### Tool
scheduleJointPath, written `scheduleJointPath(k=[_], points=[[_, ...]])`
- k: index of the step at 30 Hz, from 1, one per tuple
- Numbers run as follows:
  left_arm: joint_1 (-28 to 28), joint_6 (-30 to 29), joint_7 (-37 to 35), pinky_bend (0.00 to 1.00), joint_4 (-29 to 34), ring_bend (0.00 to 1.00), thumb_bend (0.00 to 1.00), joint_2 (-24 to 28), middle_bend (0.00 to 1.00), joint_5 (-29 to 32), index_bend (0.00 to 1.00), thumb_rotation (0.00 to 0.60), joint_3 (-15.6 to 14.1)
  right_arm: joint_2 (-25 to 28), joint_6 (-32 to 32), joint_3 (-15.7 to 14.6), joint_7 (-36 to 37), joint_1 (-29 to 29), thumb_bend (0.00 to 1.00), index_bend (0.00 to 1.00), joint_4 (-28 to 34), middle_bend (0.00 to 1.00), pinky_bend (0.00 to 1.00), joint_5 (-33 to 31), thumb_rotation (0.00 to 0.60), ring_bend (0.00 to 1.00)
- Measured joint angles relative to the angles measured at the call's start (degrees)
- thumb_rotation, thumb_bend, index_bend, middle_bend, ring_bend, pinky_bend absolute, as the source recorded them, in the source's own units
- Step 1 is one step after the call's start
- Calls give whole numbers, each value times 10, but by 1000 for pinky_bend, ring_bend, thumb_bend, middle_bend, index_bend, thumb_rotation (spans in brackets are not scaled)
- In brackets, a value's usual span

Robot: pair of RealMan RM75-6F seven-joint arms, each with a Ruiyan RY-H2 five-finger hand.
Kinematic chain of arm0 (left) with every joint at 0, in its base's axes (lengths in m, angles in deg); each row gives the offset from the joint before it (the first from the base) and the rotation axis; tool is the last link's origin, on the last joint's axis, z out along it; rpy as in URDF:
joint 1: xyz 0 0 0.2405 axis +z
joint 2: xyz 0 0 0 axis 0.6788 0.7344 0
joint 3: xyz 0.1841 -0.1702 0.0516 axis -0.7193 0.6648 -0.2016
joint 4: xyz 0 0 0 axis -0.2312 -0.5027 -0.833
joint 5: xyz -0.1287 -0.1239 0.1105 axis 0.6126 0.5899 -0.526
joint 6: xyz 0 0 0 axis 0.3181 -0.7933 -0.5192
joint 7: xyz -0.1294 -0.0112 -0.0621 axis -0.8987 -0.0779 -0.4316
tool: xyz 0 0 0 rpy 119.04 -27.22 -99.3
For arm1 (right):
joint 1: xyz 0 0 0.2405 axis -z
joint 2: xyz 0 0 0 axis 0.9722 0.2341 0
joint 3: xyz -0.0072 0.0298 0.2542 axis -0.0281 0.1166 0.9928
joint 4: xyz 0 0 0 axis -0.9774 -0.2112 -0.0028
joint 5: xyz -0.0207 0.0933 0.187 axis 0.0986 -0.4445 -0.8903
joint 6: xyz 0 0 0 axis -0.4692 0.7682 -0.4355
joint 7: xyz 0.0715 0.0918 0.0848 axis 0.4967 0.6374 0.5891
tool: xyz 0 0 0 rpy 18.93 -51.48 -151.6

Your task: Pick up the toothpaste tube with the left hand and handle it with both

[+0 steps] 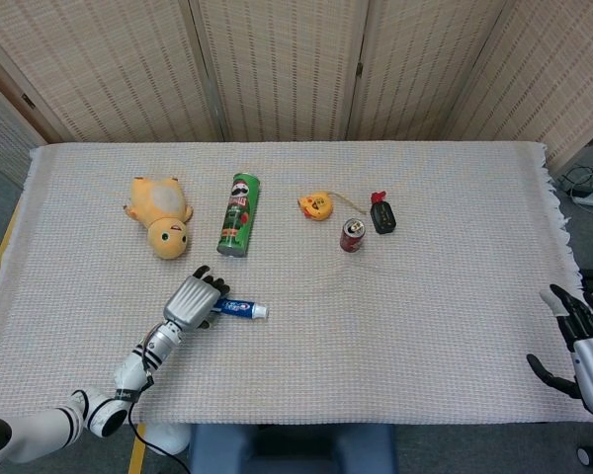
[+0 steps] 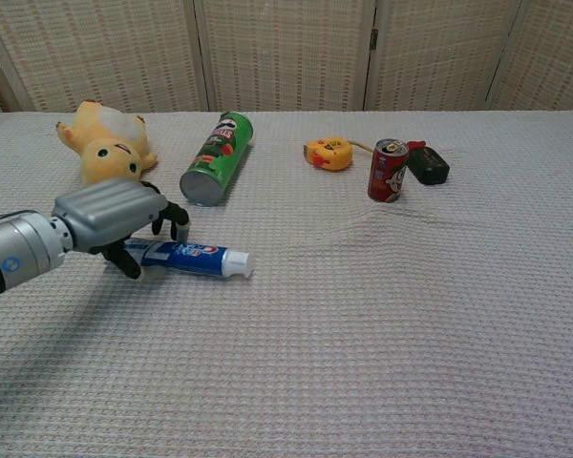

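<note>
My left hand (image 2: 115, 216) sits over the tail end of the toothpaste tube (image 2: 193, 257), fingers curled down around it – tube lies flat on the tablecloth (image 1: 425, 326), white cap pointing to the right. Whether the fingers actually clamp it, I can't tell from either view. My right hand (image 1: 588, 341) is at the table's right edge, well apart from the tube, fingers spread, holding nothing. Beyond the tube: green chips can (image 2: 215, 158) lying on its side, w/ yellow plush toy (image 2: 107, 139) to its left – red soda can (image 2: 389, 171) upright, near mid-table
</note>
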Motion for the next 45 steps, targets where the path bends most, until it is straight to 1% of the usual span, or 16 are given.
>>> scheduleJointPath(k=[3,6,9,13,15,19,20,23,25,28,33,37,41,45], points=[[1,-3,-18,250,-11,466,378,-4,455,-5,487,600,0,1,1,0,-2,0,331,0,2,94,5,1,600,117],[1,-12,-39,277,-27,526,450,-8,530,-16,551,600,-2,1,1,0,-4,0,331,0,4,94,5,1,600,117],[0,-14,-67,311,-43,562,550,-11,595,-24,604,600,-4,2,1,0,-5,-1,331,0,6,94,7,2,600,117],[-1,-21,-125,385,-70,628,610,-13,666,-39,675,600,-9,3,-3,0,-10,0,331,0,10,94,11,7,600,117],[-2,-28,-167,422,-90,654,638,-14,693,-50,705,600,-12,5,-4,-1,-13,-1,331,0,13,95,11,10,600,118],[-3,-47,-233,449,-110,675,662,-12,714,-67,729,600,-16,8,-2,-2,-18,-4,331,0,24,96,20,22,600,117],[-3,-60,-259,452,-111,678,664,-8,717,-75,732,600,-17,11,-1,-4,-14,-7,331,0,30,97,28,30,600,117],[-7,-83,-288,453,-99,684,665,5,719,-88,733,600,-16,18,4,-5,-3,-19,331,0,48,106,38,60,600,120],[-10,-91,-292,453,-78,686,666,15,719,-94,733,600,-13,23,9,-3,-9,-31,332,0,61,110,38,82,600,123],[-16,-100,-291,447,-25,686,668,36,719,-100,733,600,-7,27,24,2,-34,-53,332,0,90,113,38,103,600,122],[-28,-95,-274,441,95,686,670,80,719,-98,733,600,8,20,69,23,-87,-102,331,0,146,115,38,132,600,123],[-37,-83,-250,439,187,686,674,116,719,-91,733,600,20,0,115,49,-144,-142,330,0,173,115,39,126,600,122],[-48,-63,-225,437,271,685,677,156,719,-76,733,600,35,-37,165,76,-185,-189,330,15,191,113,38,104,600,116],[-54,-46,-210,436,325,685,678,183,719,-56,733,600,48,-72,194,88,-212,-219,331,15,195,111,38,90,600,113]])
